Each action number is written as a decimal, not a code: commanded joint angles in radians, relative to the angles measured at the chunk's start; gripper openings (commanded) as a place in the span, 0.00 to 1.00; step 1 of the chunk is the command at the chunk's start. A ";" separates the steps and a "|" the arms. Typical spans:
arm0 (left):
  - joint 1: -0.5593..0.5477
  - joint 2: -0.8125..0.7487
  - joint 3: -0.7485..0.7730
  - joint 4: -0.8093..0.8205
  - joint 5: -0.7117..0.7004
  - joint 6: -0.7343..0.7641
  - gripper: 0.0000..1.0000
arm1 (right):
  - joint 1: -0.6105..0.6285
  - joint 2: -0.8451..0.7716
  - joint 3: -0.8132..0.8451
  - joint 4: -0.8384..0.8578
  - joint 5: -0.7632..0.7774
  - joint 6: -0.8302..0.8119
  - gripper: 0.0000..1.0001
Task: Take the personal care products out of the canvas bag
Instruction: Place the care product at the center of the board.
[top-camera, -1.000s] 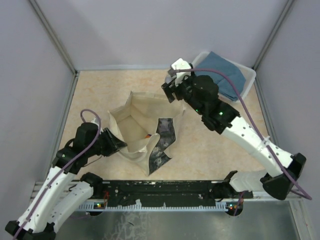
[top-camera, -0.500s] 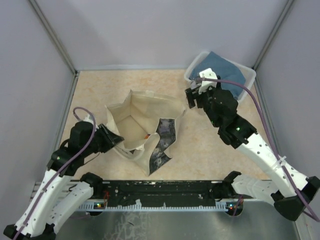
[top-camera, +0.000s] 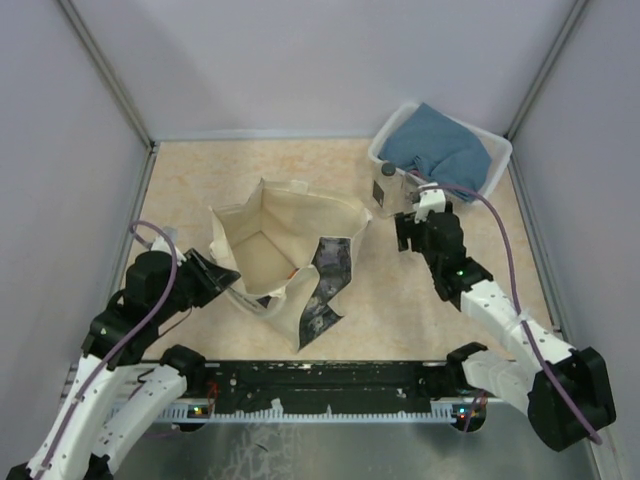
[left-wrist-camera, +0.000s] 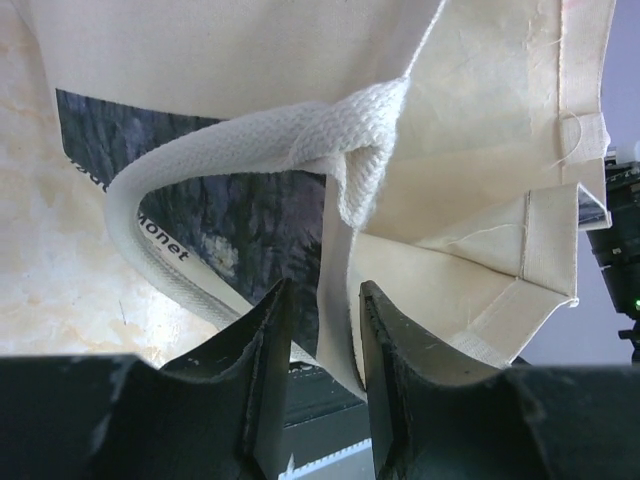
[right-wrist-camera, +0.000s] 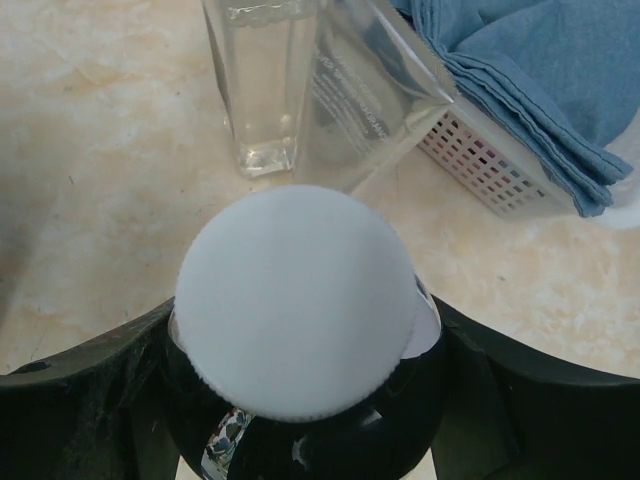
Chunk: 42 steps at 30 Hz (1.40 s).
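the left gripper (left-wrist-camera: 322, 310), at the lower left of the overhead frame, is part open by the rim of the canvas bag (top-camera: 265, 245), with nothing pinched between its two dark fingers (left-wrist-camera: 262, 345). in the left wrist view, the bag's woven handle (left-wrist-camera: 200, 160) loops across the top of the frame above the jaws. the bag sits open-mouthed at the centre of the overhead frame on the pale marbled table (top-camera: 200, 180). its dark printed panel (top-camera: 325, 290) faces the lower right. a small orange-red speck (top-camera: 296, 270) shows inside the bag near its lower right wall, too small to identify.

right of centre in the overhead frame, the right gripper (right-wrist-camera: 300, 330) is closed around a white-capped bottle (right-wrist-camera: 295, 280). the bottle's round cap fills the middle of the right wrist view, with a dark finger (right-wrist-camera: 110, 390) on either side. the held bottle is outside the bag, over the table between the bag and the white plastic basket (top-camera: 495, 150) at the upper right.

just beyond it in the right wrist view, a clear bottle (right-wrist-camera: 262, 80) stands upright on the table at the top centre. a second clear bottle (right-wrist-camera: 365, 95), printed with small text, is tilted beside it against the basket's side. from overhead, a grey cap (top-camera: 388, 171) can be made out at the basket's lower left corner. a folded blue cloth (top-camera: 440, 150) lies heaped in the basket.
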 joint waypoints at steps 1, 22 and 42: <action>0.001 -0.034 -0.008 -0.022 0.014 -0.005 0.39 | -0.085 -0.040 -0.045 0.393 -0.057 0.053 0.00; 0.002 -0.080 -0.011 -0.071 0.006 -0.016 0.40 | -0.358 0.211 -0.279 1.013 -0.227 0.102 0.00; 0.002 -0.123 -0.017 -0.131 -0.030 -0.054 0.40 | -0.433 0.548 -0.215 1.299 -0.304 0.126 0.00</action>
